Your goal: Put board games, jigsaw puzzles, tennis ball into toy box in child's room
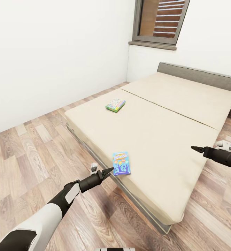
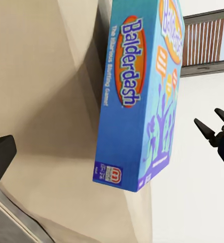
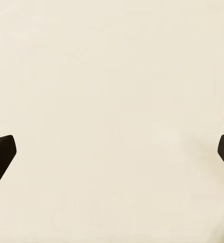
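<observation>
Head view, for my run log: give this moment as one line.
stage: at bed | left hand: open, beside blue game box, not gripping | right hand: open, over mattress | second game box: untouched

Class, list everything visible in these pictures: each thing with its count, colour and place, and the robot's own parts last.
Blue Balderdash box: one, blue, near edge of the bed, just ahead of the left gripper.
Skip-Bo box: one, yellow, green and red, farther along the bed's left side.
Bed: one, cream mattress, dark grey base, against the far wall.
Window: one, grey frame, above the bed.
Floor: wood planks.
Left gripper: one, black, beside the blue box.
Right gripper: one, black, over the mattress.
</observation>
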Available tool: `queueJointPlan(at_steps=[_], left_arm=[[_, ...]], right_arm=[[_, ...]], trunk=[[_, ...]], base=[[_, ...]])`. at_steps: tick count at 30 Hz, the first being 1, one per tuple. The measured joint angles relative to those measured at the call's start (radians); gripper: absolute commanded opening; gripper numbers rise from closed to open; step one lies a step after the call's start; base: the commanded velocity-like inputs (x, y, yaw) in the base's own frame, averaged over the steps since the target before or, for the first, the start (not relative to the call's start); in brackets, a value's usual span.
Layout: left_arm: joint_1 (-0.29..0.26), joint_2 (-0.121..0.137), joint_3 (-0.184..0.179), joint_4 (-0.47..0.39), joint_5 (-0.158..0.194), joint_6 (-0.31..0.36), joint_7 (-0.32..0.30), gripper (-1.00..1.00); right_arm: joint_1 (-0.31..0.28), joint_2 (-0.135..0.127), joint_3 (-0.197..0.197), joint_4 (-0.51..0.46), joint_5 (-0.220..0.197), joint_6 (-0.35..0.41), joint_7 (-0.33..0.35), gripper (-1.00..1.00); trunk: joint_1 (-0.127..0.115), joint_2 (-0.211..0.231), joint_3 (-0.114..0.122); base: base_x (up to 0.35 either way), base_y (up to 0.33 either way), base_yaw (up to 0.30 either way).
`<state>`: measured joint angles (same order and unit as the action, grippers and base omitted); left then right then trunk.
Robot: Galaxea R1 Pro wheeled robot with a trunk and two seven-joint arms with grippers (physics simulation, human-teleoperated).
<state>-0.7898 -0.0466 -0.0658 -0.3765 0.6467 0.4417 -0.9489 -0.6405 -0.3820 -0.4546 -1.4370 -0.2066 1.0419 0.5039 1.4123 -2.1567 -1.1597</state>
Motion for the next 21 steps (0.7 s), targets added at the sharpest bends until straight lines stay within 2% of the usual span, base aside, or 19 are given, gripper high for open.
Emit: queueJointPlan(at_steps=[5,14,21], left_arm=[[0.0,0.0,0.0,0.0,0.0,0.0,0.0,1.0],[0.0,0.0,0.0,0.001,0.0,0.0,0.002,1.0],[0.0,0.0,0.0,0.0,-0.001,0.0,0.002,1.0]], right_arm=[[0.0,0.0,0.0,0.0,0.0,0.0,0.0,1.0],[0.0,0.0,0.0,0.0,0.0,0.0,0.0,1.0],[0.0,0.0,0.0,0.0,0.0,0.0,0.0,1.0]], trunk=[[0.0,0.0,0.0],[0.0,0.0,0.0],[0.0,0.0,0.0]], base=[[0.0,0.0,-0.053],[0.0,0.0,-0.143],[0.0,0.0,-0.035]])
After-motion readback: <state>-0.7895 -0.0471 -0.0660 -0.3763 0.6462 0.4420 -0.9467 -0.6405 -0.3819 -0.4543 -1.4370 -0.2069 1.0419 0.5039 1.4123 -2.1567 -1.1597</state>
